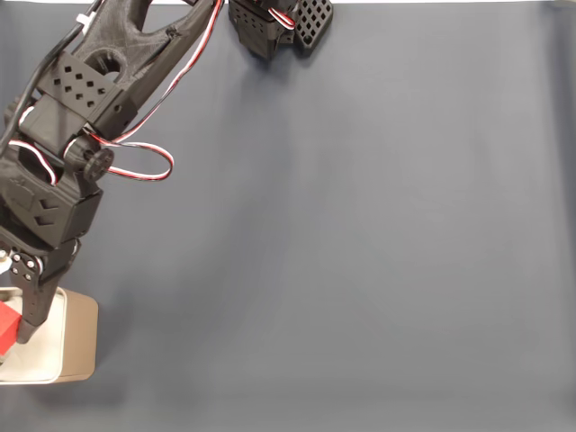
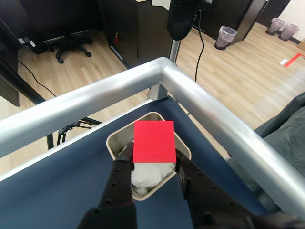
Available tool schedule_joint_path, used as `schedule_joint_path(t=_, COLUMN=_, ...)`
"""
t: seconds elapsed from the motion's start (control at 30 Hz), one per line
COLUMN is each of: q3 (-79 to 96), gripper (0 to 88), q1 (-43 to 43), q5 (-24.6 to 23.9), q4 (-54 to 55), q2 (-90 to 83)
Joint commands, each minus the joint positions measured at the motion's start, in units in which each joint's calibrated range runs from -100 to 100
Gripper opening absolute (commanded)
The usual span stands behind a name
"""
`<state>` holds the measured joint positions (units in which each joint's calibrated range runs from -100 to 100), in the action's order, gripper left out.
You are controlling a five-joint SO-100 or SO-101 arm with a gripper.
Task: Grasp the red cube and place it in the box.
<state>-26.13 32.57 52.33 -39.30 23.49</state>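
I've got the fingers (image 2: 153,164) pinching the red cube (image 2: 153,141) just over the box (image 2: 115,140) at the tabletop (image 1: 360,225) corner, and I worry that releasing off-centre could catch its rim and tip the cube out.

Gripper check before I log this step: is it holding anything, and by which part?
The gripper holds the red cube by its two opposite side faces, above the box.
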Motion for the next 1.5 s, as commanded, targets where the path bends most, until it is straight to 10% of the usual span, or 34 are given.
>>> schedule_joint_path(t=0.0, q3=-2.52, gripper=7.7, q1=0.67, q5=0.34, q4=1.10, q2=-1.39)
schedule_joint_path(t=0.47, q3=-2.98, gripper=55.1, q1=1.17, q5=0.68, q4=-2.18, q2=-2.09)
schedule_joint_path(t=1.47, q3=-2.52, gripper=58.2, q1=0.81, q5=0.59, q4=-0.13, q2=-2.17)
